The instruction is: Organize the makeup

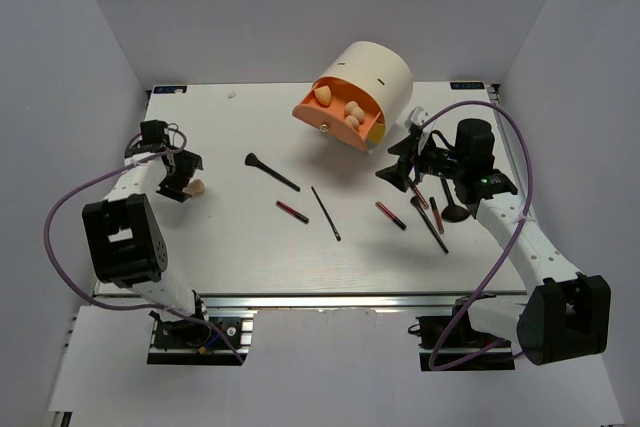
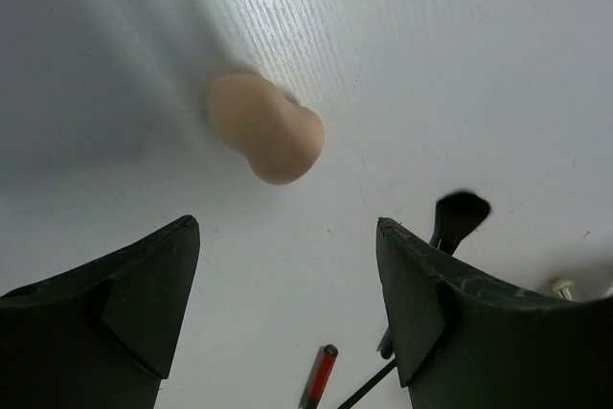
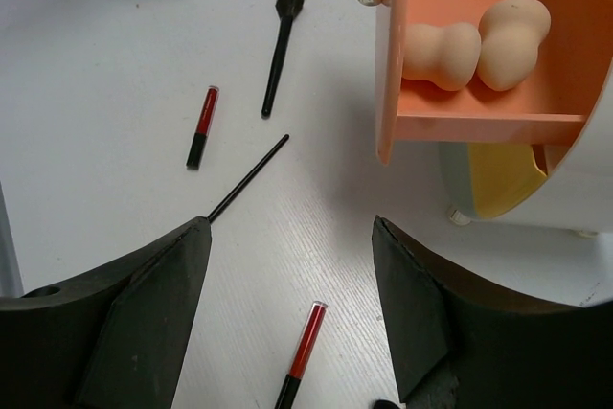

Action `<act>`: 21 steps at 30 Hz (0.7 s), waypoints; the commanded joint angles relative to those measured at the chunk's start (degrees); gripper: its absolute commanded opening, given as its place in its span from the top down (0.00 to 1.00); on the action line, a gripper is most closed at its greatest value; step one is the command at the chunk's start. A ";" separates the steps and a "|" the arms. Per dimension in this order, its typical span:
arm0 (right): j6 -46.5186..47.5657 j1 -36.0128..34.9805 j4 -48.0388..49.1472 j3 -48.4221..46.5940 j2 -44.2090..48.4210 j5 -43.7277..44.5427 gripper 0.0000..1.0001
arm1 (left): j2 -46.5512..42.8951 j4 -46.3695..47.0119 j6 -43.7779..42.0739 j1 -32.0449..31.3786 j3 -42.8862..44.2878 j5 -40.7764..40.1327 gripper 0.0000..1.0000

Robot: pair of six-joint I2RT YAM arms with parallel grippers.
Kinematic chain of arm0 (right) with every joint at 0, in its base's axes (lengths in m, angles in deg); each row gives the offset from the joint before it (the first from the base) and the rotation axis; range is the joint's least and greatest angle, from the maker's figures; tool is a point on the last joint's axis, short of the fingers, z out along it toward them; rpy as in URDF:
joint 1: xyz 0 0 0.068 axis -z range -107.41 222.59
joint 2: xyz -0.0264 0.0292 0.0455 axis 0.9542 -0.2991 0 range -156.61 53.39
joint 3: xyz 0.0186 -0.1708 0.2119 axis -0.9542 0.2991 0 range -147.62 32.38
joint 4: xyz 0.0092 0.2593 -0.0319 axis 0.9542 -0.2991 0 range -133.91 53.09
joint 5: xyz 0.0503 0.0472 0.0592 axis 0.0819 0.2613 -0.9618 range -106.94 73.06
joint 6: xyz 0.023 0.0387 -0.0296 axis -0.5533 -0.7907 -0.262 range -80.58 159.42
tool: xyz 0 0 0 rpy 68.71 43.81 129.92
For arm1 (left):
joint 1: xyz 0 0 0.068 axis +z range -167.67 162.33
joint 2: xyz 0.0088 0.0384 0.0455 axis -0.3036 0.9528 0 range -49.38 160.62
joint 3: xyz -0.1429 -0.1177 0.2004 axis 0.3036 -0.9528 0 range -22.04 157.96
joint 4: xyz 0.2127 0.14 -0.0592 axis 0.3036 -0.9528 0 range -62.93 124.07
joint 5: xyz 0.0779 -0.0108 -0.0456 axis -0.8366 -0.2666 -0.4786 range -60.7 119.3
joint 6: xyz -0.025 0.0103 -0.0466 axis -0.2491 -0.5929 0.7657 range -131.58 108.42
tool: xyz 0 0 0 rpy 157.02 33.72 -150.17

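Observation:
One beige sponge (image 1: 198, 186) lies loose on the table at the far left, just beyond my open, empty left gripper (image 1: 183, 175). In the left wrist view the sponge (image 2: 266, 128) sits ahead of the gripper (image 2: 287, 227), apart from both fingers. My right gripper (image 1: 400, 162) hangs open and empty (image 3: 290, 227) beside the cream case (image 1: 370, 82). The case's orange drawer (image 3: 479, 126) is pulled out and holds three sponges (image 3: 441, 50). A red-and-black stick (image 3: 305, 347) lies on the table below the right gripper's fingers.
Mid-table lie a flared black brush (image 1: 270, 171), a red-and-black stick (image 1: 292, 211) and a slim black stick (image 1: 326, 213). More brushes and sticks (image 1: 430, 225) lie crowded beside the right arm. White walls close in three sides.

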 commanded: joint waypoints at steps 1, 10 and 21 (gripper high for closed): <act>1.21 -0.21 0.60 0.62 0.90 0.82 0.26 | 1.88 -0.32 2.42 0.47 3.14 -0.16 0.17; 1.82 -0.21 -0.96 0.35 0.55 1.35 0.26 | 8.65 1.09 3.21 0.73 6.04 0.64 0.26; 1.91 -0.21 -1.24 0.09 0.64 1.79 0.26 | 11.55 1.71 3.04 0.91 6.13 1.16 0.43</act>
